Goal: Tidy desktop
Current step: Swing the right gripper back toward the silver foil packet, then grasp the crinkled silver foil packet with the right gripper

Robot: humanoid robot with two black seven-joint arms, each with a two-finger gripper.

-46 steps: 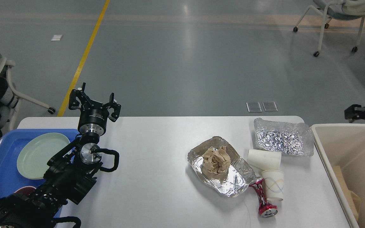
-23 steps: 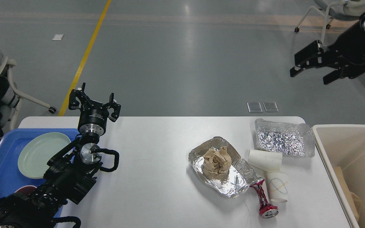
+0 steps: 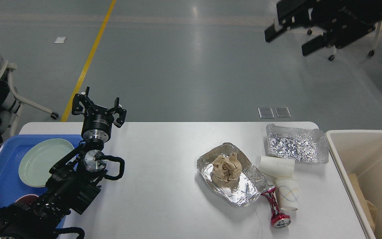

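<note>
**Both grippers spread, nothing held**

My left gripper (image 3: 98,107) stood spread and empty at the desktop's (image 3: 164,186) upper-left edge. My right gripper (image 3: 290,38), upper right, gaped empty. Centre-right lay two foil trays (image 3: 244,189) (image 3: 296,143), two paper cups (image 3: 276,166) (image 3: 287,194), one crushed can (image 3: 276,212).

Industrial hall, grey floor (image 3: 191,66), yellow line (image 3: 88,59)

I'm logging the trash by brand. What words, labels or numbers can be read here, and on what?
None can be read.
Left end effector: small white print on its black collar, too small to read.
Upright paper cup: curved line pattern only, no letters.
Crushed red can: print too crumpled and small to read.
</note>
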